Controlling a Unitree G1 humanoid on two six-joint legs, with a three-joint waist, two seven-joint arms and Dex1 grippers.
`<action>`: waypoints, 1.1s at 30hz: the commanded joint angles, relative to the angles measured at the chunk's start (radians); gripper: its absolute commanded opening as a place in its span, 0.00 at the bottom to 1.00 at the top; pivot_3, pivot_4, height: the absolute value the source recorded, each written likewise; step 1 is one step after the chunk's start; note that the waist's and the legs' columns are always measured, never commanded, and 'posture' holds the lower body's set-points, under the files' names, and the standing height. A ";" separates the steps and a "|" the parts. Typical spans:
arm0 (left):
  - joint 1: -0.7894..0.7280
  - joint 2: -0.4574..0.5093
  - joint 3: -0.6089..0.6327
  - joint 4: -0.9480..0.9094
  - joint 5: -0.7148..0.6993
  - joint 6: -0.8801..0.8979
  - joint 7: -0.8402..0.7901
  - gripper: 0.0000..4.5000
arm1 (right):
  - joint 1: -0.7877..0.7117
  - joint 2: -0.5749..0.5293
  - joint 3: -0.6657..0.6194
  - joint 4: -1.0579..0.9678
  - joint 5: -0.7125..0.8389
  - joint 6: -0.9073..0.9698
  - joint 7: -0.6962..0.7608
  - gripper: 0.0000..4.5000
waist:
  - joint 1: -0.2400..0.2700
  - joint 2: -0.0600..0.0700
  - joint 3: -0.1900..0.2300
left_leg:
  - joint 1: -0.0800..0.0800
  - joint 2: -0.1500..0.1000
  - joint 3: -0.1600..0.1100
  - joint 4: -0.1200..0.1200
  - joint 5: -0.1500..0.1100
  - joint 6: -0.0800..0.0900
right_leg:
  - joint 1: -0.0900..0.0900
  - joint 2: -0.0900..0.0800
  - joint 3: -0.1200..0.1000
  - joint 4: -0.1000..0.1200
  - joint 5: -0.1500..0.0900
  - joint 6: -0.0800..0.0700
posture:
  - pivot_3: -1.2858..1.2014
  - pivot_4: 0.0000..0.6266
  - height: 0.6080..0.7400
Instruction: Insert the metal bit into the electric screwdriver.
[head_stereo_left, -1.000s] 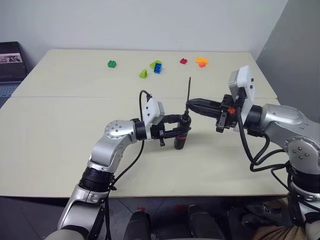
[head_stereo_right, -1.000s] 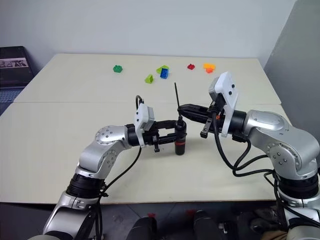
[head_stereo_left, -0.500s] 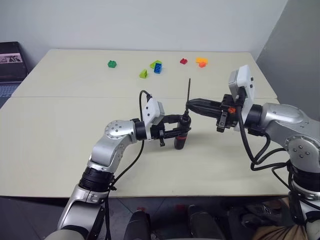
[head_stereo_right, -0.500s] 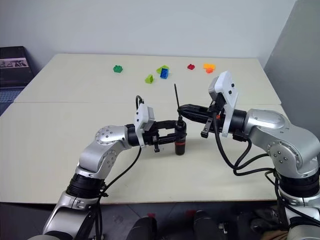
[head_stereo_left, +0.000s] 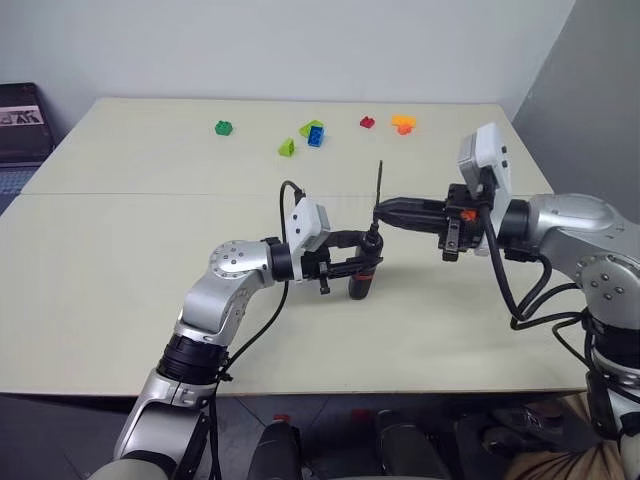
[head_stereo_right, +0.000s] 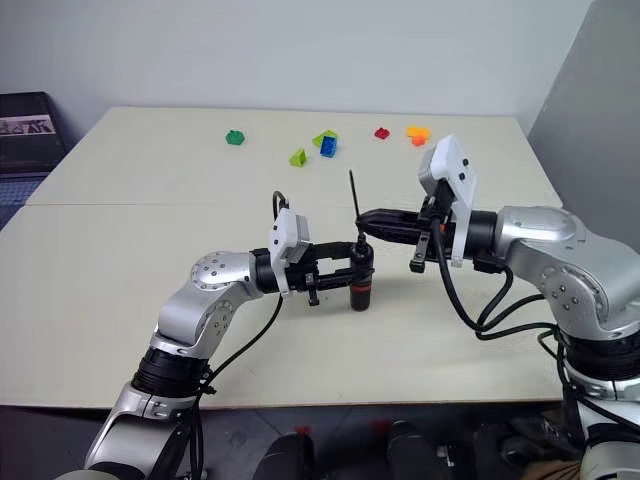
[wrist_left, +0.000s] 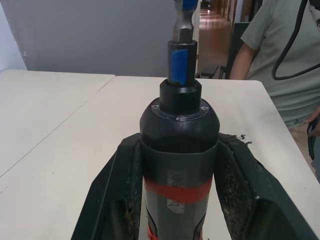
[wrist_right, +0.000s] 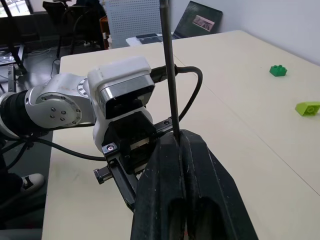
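Note:
My left gripper (head_stereo_left: 362, 262) is shut on the electric screwdriver (head_stereo_left: 361, 276), holding it upright over the table (head_stereo_left: 120, 250) with its narrow nose up. In the left wrist view the black fingers (wrist_left: 116, 200) clamp the dark body (wrist_left: 179, 145) at its red band. From the right, my right gripper (head_stereo_left: 378, 210) reaches in level and is shut on the metal bit (head_stereo_left: 379, 184), a thin dark rod that stands upright just above the nose. In the right wrist view the metal bit (wrist_right: 168, 65) rises out of the closed fingertips (wrist_right: 165, 150). Its lower end is hidden, so whether it meets the nose is unclear.
Small toy bricks lie at the far side of the table: green (head_stereo_left: 224, 127), light green (head_stereo_left: 287, 148), blue with green (head_stereo_left: 314, 132), red (head_stereo_left: 367, 122), orange (head_stereo_left: 403, 123). A person (wrist_left: 280, 55) stands beyond the table's end in the left wrist view.
My right wrist has swung slightly while its fingertips and the bit stayed in place. The left arm and the screwdriver have not moved.

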 joint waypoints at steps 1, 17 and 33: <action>-0.007 0.007 0.003 -0.011 0.021 -0.013 0.020 0.37 | 0.015 -0.008 0.058 0.013 -0.027 0.014 0.035 0.00 | 0.000 0.000 0.000 | 0.000 0.000 0.000 0.000 0.000 0.000 | 0.000 0.000 0.000 0.000 0.000 0.000 | 0.52 0.24 1.00; -0.009 0.002 0.020 -0.009 0.019 -0.016 0.045 0.37 | 0.065 0.032 -0.006 -0.028 0.023 0.069 -0.057 0.00 | 0.000 0.000 0.000 | 0.000 0.000 0.000 0.000 0.000 0.000 | 0.000 0.000 0.000 0.000 0.000 0.000 | 0.52 0.24 1.00; 0.006 0.013 0.033 -0.038 -0.012 0.002 0.029 0.37 | 0.082 0.051 -0.031 -0.019 0.070 0.049 -0.045 0.00 | 0.000 0.000 0.000 | 0.000 0.000 0.000 0.000 0.000 0.000 | 0.000 0.000 0.000 0.000 0.000 0.000 | 0.52 0.24 1.00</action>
